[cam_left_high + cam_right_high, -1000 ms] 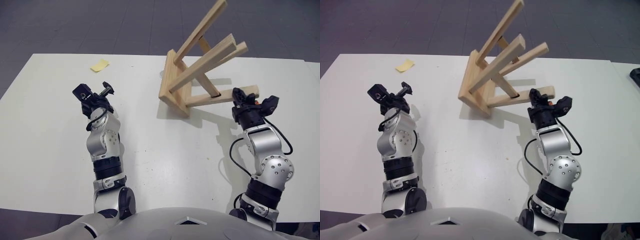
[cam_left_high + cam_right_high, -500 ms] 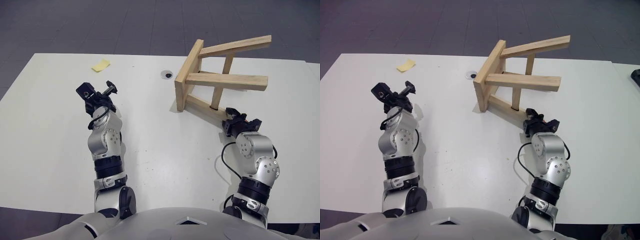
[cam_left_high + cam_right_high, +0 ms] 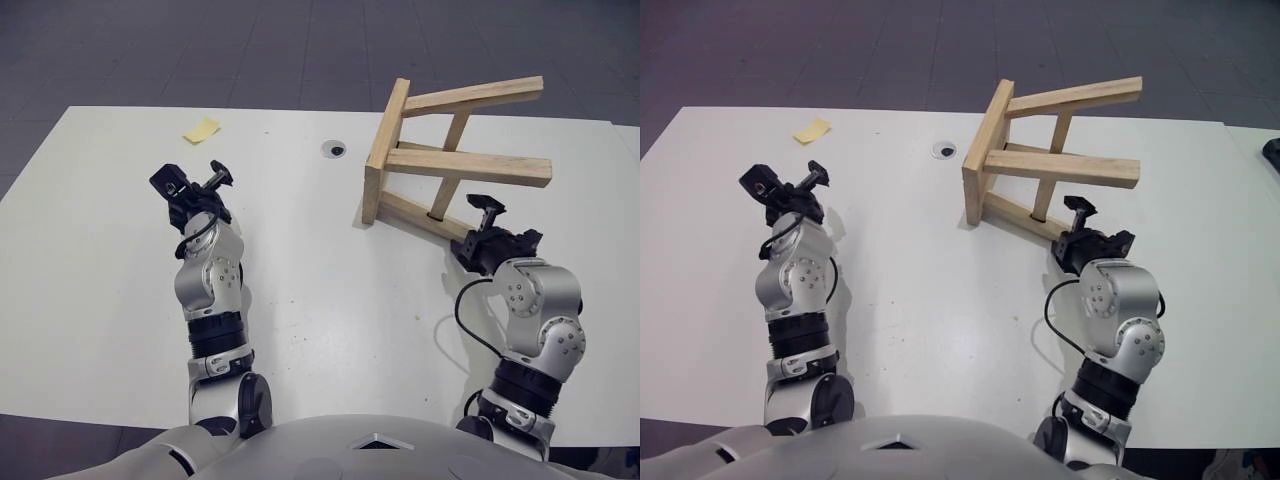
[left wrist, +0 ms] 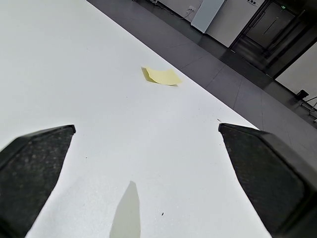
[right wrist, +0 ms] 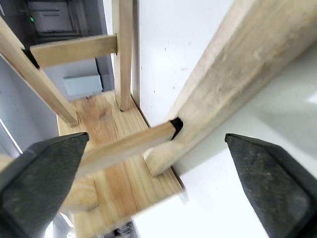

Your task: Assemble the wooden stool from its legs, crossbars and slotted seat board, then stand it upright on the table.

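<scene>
Pale wooden stool (image 3: 465, 165) lies sideways, seemingly smooth, square-edged.

Upper right, the stool (image 3: 470, 166) is pale bare wood with visible grain. The bench (image 3: 320, 260) is smooth matt white. Upper left lies a yellow paper note (image 3: 201, 130).

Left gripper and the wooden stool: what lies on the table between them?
Bare white table, as the left eye view shows; a small round hole sits just beyond, near the stool.
</scene>
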Robot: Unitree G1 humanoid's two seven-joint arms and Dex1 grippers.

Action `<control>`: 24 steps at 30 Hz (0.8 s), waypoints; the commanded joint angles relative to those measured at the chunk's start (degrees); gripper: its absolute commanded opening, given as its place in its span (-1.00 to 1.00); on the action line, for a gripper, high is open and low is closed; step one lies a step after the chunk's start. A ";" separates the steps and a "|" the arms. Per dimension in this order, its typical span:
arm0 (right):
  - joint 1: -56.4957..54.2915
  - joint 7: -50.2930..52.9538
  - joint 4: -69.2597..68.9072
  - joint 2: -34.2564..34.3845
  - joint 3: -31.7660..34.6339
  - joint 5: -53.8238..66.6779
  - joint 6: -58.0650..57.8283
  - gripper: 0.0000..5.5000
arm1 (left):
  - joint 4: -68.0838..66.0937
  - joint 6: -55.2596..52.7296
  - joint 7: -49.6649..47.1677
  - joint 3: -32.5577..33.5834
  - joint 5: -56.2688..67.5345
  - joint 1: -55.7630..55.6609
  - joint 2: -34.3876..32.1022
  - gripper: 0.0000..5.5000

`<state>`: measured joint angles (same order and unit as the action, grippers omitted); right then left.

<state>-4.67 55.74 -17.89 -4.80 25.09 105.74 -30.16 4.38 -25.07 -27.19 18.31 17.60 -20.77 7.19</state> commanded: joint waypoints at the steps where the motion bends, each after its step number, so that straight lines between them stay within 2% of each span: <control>1: 1.98 -5.66 -4.46 -16.85 -9.43 -3.19 -16.25 0.96 | 1.23 -0.23 -0.69 -0.34 0.39 2.04 2.91 0.96; 3: 1.05 -15.83 -8.74 -24.75 -14.76 -11.31 -23.20 0.96 | 1.29 0.15 -0.10 -0.89 0.21 2.43 2.84 0.96; 5: -0.04 -25.78 -12.37 -30.10 -20.85 -23.03 -24.60 0.96 | 0.80 1.34 0.80 -2.44 -1.49 3.09 2.04 0.96; 8: -1.22 -36.38 -14.24 -32.47 -30.60 -40.54 -20.39 0.96 | -0.80 5.22 3.23 -7.17 -6.66 4.02 -0.78 0.96; 12: -2.33 -44.23 -8.67 -27.94 -40.43 -57.85 -11.61 0.96 | -3.29 10.21 5.42 -10.59 -11.81 3.99 -2.80 0.96; 16: -3.32 -49.02 -4.70 -22.04 -45.55 -70.11 -3.79 0.96 | -6.17 12.83 6.31 -10.18 -13.20 3.55 -3.09 0.96; 24: -7.24 -49.23 9.91 -10.00 -44.52 -85.92 6.03 0.96 | -8.13 14.43 7.70 -10.60 -14.25 2.51 -3.14 0.96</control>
<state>-10.77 6.05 -11.61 -17.33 -20.36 23.38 -26.09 -2.77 -11.00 -20.14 7.95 3.64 -17.54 3.90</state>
